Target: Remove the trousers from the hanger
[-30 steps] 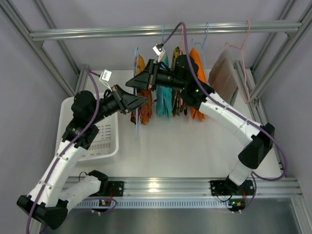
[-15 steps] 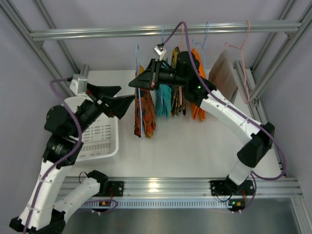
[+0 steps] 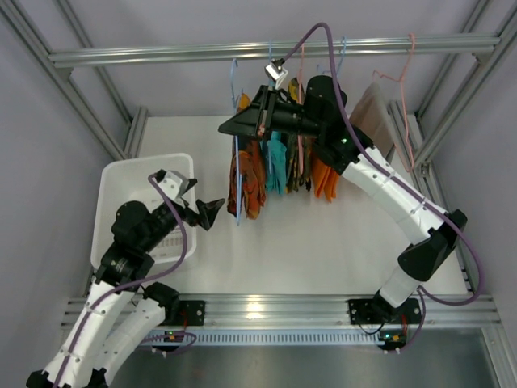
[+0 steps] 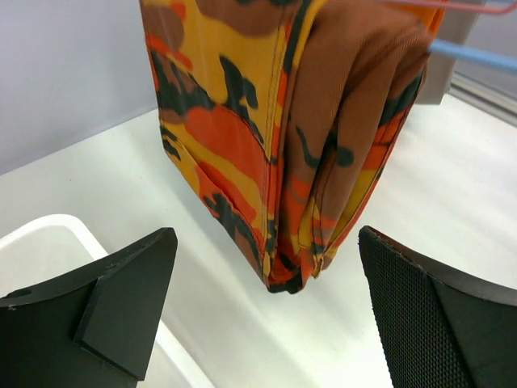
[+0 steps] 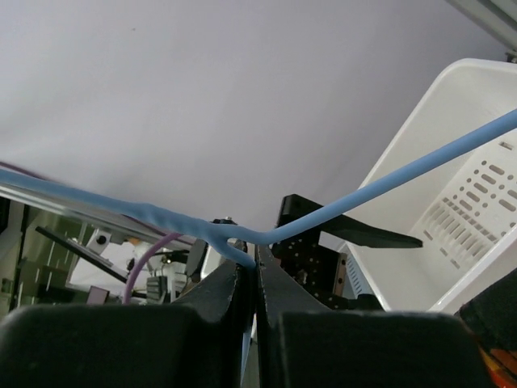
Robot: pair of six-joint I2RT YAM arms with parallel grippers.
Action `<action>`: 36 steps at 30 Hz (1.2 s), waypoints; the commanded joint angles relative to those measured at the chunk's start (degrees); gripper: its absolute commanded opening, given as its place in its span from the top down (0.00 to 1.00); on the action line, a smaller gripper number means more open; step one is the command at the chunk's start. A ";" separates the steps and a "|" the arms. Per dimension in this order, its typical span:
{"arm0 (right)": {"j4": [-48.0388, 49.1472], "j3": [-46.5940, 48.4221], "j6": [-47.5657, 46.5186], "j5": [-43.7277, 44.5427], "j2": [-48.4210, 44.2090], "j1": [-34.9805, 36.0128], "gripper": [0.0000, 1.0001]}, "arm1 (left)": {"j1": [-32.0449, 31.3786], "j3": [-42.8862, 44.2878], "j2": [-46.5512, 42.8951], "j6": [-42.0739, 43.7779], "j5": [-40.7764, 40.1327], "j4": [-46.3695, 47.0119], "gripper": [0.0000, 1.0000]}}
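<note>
Left fingers (image 4: pixel 105 315) have sprung wide, backing off the trousers (image 4: pixel 242 137); right fingers (image 5: pixel 218 323) pinch the hanger (image 5: pixel 230 234). Nothing has come off it yet.

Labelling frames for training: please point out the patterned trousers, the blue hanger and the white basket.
patterned trousers (image 4: pixel 242 121): left wrist view, front fold.
blue hanger (image 5: pixel 452 155): right wrist view, sloping arm.
white basket (image 3: pixel 129 179): top view, bare floor.
</note>
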 commanded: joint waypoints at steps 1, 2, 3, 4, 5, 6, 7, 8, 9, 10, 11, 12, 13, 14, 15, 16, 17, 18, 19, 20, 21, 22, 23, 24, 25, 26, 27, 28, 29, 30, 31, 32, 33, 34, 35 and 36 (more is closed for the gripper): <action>7.30 5.91 -2.09 1.27 -3.95 -0.49 1.00 | -0.03 -1.07 0.79 4.06 1.89 8.87 0.01; 7.30 6.25 -2.18 1.36 -3.86 -0.49 1.00 | -0.03 -1.25 1.49 3.62 2.41 10.10 0.01; 7.39 6.43 -2.01 1.27 -3.78 -0.49 1.00 | -0.03 -1.42 2.80 2.83 3.46 12.20 0.01; 7.39 6.61 -1.92 1.36 -3.69 -0.49 1.00 | -0.03 -1.60 3.42 2.30 3.82 13.00 0.01; 7.47 6.87 -1.92 1.36 -3.51 -0.49 1.00 | -0.03 -1.86 4.56 1.43 4.17 15.10 0.01; 7.73 6.96 -1.83 1.36 -3.43 -0.49 1.00 | 0.06 -2.21 5.00 1.07 5.30 17.21 0.01; 7.74 7.14 -1.92 1.36 -3.16 -0.49 1.00 | -0.03 -2.48 5.44 0.72 6.01 18.19 0.01; 7.74 7.40 -1.92 1.53 -3.07 -0.49 1.00 | -0.03 -2.65 6.23 0.45 6.45 19.16 0.01; 7.82 7.57 -1.83 1.53 -2.99 -0.49 1.00 | -0.11 -2.83 6.85 0.45 6.63 20.56 0.01; 8.00 7.58 -1.83 1.62 -2.72 -0.49 1.00 | -0.12 -2.92 7.29 -1.12 6.20 21.09 0.01; 8.26 7.84 -1.74 1.62 -2.55 -0.40 1.00 | -0.20 -3.01 8.34 -2.00 5.93 21.71 0.01; 8.35 8.01 -1.65 1.53 -2.46 -0.40 1.00 | -0.29 -3.10 9.04 -2.10 6.10 22.24 0.01; 8.53 8.19 -1.65 1.53 -2.28 -0.40 1.00 | -0.38 -3.18 9.57 -2.01 6.37 23.29 0.01; 8.53 8.71 -1.57 1.53 -2.02 -0.31 1.00 | -0.47 -3.36 10.54 -2.19 5.41 23.99 0.01; 8.53 8.98 -1.48 1.45 -1.93 -0.31 1.00 | -0.64 -3.36 10.98 -2.10 5.05 24.61 0.01; 8.70 9.16 -1.39 1.44 -1.67 -0.23 1.00 | -0.73 -3.27 11.51 -2.10 4.88 25.40 0.01; 8.70 9.51 -1.22 1.27 -1.58 -0.14 1.00 | -0.82 -3.36 12.21 -2.01 4.35 26.01 0.01; 8.70 9.60 -1.13 1.27 -1.58 -0.05 1.00 | -0.99 -3.36 12.65 -1.92 3.91 26.54 0.01; 8.79 9.68 -1.21 1.09 -1.49 0.04 1.00 | -1.17 -3.36 13.09 -1.75 3.30 26.90 0.02; 8.88 9.69 -1.13 1.01 -1.49 0.12 1.00 | -1.17 -3.27 13.88 -1.40 2.34 27.77 0.02; 8.97 9.69 -1.13 0.92 -1.49 0.13 1.00 | -1.26 -3.36 14.15 -1.22 2.24 28.30 0.02; 8.97 9.60 -1.04 0.83 -1.49 0.30 1.00 | -1.35 -3.36 14.50 -1.05 2.24 28.74 0.02; 9.06 9.60 -1.04 0.74 -1.58 0.30 1.00 | -1.35 -3.36 15.02 -0.96 2.06 29.88 0.02; 9.06 9.51 -1.04 0.74 -1.67 0.39 1.00 | -1.61 -3.27 15.38 -0.96 1.98 30.32 0.02; 9.06 9.42 -0.95 0.74 -1.58 0.48 1.00 | -1.78 -3.27 15.64 -0.87 1.63 30.76 0.02; 9.14 9.33 -0.95 0.65 -1.58 0.48 1.00 | -1.87 -3.27 16.17 -0.96 1.28 31.90 0.02; 9.14 9.16 -0.95 0.65 -1.67 0.56 1.00 | -1.96 -3.18 16.52 -0.96 1.18 32.43 0.02; 9.14 9.07 -0.95 0.65 -1.75 0.74 1.00 | -2.05 -3.27 16.70 -0.96 1.10 33.05 0.02; 9.23 8.90 -1.04 0.57 -1.75 0.74 1.00 | -2.05 -3.10 16.96 -1.22 0.92 33.57 0.02; 9.23 8.81 -0.95 0.48 -1.75 0.91 1.00 | -2.31 -2.92 17.14 -1.31 0.31 34.19 0.02; 9.32 8.63 -0.86 0.48 -1.75 1.00 1.00 | -2.49 -2.75 17.22 -1.31 -0.30 34.37 0.01; 9.41 8.63 -0.78 0.30 -1.84 1.18 1.00 | -2.58 -2.40 17.49 -1.31 -0.92 34.54 0.01; 9.67 8.63 -0.77 0.22 -1.84 1.27 1.00 | -2.66 -2.31 17.66 -1.05 -1.45 35.07 0.01; 9.76 8.63 -0.77 0.13 -1.76 1.62 1.00 | -2.75 -2.13 17.84 -0.70 -2.93 35.33 0.01; 10.02 8.54 -0.60 -0.22 -1.75 1.71 1.00 | -2.75 -2.04 18.36 -0.35 -3.99 35.60 0.01; 10.28 8.54 -0.60 -0.40 -1.75 1.97 1.00 | -2.75 -1.95 18.63 -0.34 -4.87 35.86 0.01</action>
